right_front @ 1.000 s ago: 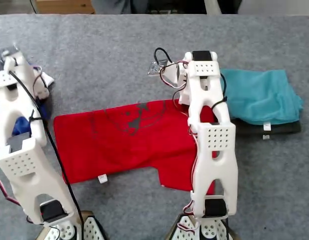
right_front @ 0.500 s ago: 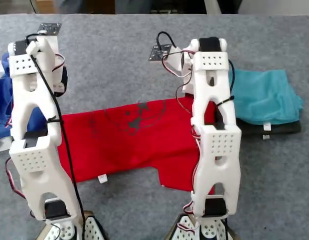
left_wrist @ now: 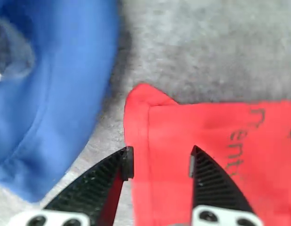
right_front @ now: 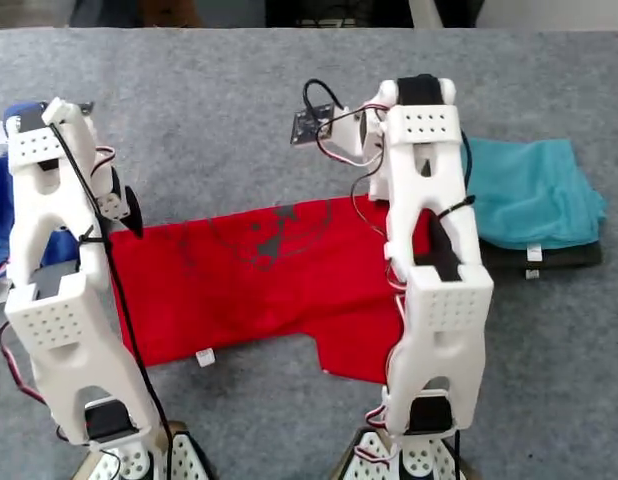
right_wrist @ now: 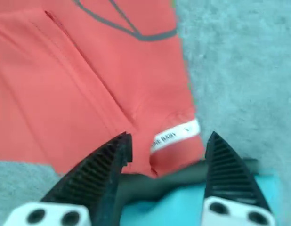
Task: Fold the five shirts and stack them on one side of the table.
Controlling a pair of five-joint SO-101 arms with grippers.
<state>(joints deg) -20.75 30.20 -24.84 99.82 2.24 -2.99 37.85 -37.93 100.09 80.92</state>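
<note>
Shirt (right_front: 239, 280) ctr, stack (right_front: 529, 195) right

The red shirt (right_front: 249, 280) has a dark grey print (right_front: 274, 235) and a white label (right_wrist: 176, 135). The blue shirt (left_wrist: 51, 84), teal shirt (right_front: 529, 190) and black shirt (right_front: 564, 257) are plain; the table (right_front: 219, 100) is grey.

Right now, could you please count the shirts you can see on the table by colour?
red shirt: 1
blue shirt: 1
teal shirt: 1
black shirt: 1
white shirt: 1
Total: 5
</note>
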